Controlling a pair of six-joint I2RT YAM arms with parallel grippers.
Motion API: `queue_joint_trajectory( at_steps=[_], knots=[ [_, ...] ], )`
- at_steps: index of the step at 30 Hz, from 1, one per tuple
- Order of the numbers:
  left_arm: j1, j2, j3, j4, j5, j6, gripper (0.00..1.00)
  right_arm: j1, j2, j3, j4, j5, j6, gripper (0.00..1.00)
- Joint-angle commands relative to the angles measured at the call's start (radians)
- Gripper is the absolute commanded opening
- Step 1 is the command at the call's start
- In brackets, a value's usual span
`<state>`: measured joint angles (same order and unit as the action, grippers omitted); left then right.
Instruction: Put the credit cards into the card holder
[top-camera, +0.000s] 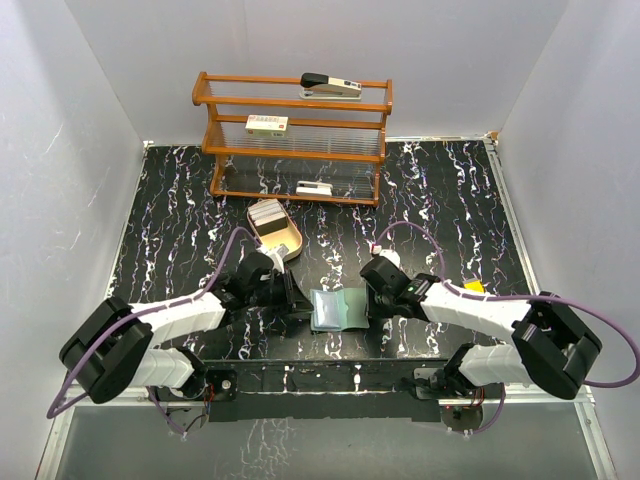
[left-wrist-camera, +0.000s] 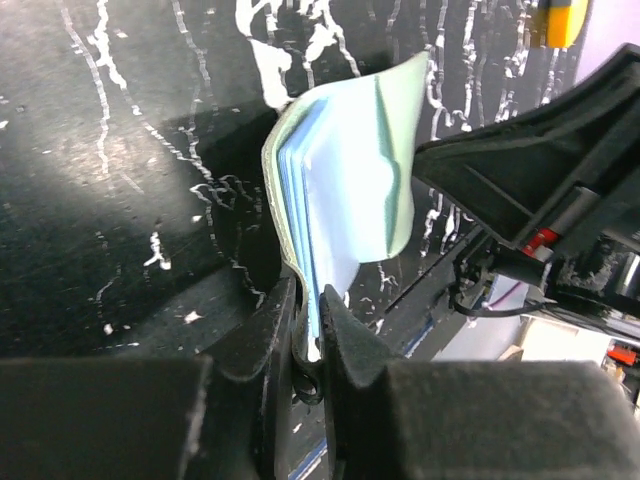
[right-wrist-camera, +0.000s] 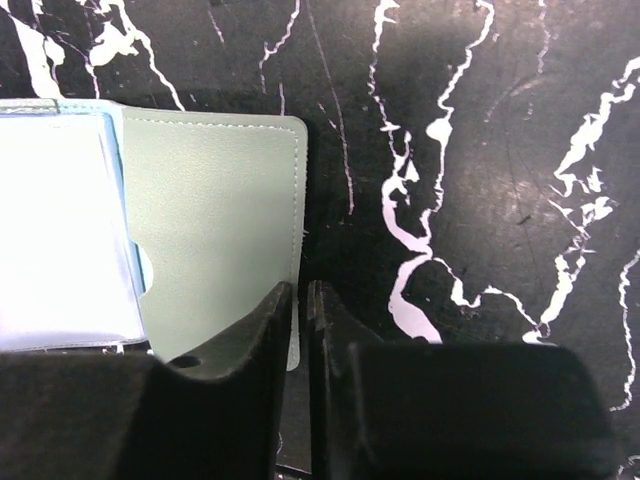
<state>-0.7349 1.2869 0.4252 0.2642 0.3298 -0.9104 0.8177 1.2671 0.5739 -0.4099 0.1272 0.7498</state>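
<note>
card holder (top-camera: 335, 308) lying open on table (top-camera: 450, 190) between the arms, left gripper (left-wrist-camera: 308, 300) pinched tight on its left edge, right gripper (right-wrist-camera: 300, 295) closed on its right flap's edge, cards (top-camera: 265, 213) stacked in tray (top-camera: 295, 245) behind
</note>
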Motion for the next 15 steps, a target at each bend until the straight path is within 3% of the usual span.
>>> queue_joint_trajectory(
  at_steps=[1, 8, 15],
  knots=[
    [-0.004, -0.053, 0.029, 0.055, 0.057, -0.017, 0.04, 0.001, -0.043, 0.068, -0.029, 0.01, 0.006, 0.15],
    [-0.004, -0.117, 0.046, 0.021, 0.066, -0.021, 0.0, 0.004, -0.144, 0.209, -0.155, -0.031, 0.003, 0.31],
    [-0.004, -0.13, 0.057, -0.023, 0.054, -0.005, 0.0, 0.016, -0.123, 0.167, 0.053, -0.191, -0.002, 0.45]
  ],
)
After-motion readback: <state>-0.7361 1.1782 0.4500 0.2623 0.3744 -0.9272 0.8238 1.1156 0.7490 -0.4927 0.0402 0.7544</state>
